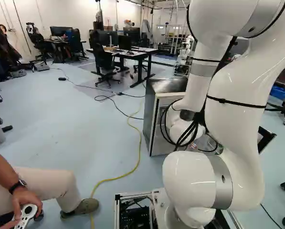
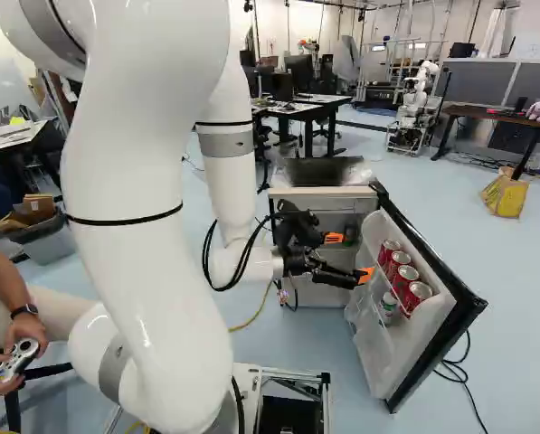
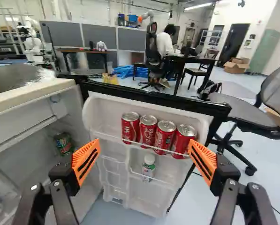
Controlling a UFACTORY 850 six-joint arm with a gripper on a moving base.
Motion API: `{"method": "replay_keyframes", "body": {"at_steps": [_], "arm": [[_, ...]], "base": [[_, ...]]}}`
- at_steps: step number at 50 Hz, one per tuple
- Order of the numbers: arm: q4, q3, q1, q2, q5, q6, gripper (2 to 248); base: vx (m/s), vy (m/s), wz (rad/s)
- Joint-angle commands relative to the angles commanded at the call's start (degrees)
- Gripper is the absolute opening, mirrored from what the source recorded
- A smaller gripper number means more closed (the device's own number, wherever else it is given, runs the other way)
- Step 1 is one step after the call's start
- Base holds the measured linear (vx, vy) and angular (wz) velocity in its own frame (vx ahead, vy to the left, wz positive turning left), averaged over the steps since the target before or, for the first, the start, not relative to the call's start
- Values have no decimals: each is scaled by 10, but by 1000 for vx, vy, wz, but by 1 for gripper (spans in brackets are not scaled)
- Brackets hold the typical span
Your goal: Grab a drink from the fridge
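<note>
Soda cans [image 3: 164, 136], four red ones with white script and silvery tops, stand in a row on the fridge's door shelf [image 3: 104, 123], ahead of the gripper [image 2: 349, 256]. Its jaws are spread wide, grasping nothing.

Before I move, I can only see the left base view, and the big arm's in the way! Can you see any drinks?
Observer: Yes, four red cans stand in a row, high on the inside of the open fridge door.
Operator: Cool! Are my jaws open?
Observer: Wide open, gripping nothing.
Operator: Anything under the cans?
Observer: A small bottle with a white cap, lower on the fridge door.
</note>
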Motion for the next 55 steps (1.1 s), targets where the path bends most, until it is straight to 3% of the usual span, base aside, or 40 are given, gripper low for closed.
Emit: {"method": "replay_keyframes", "body": {"at_steps": [21,39,55], "arm": [[-127,-2,-2,-1,0,0,247],[-233,-15,-8,-38,0,0,247],[-267,-29,-13,-75,0,0,247]], "base": [[0,0,0],[0,0,0],[0,0,0]]}}
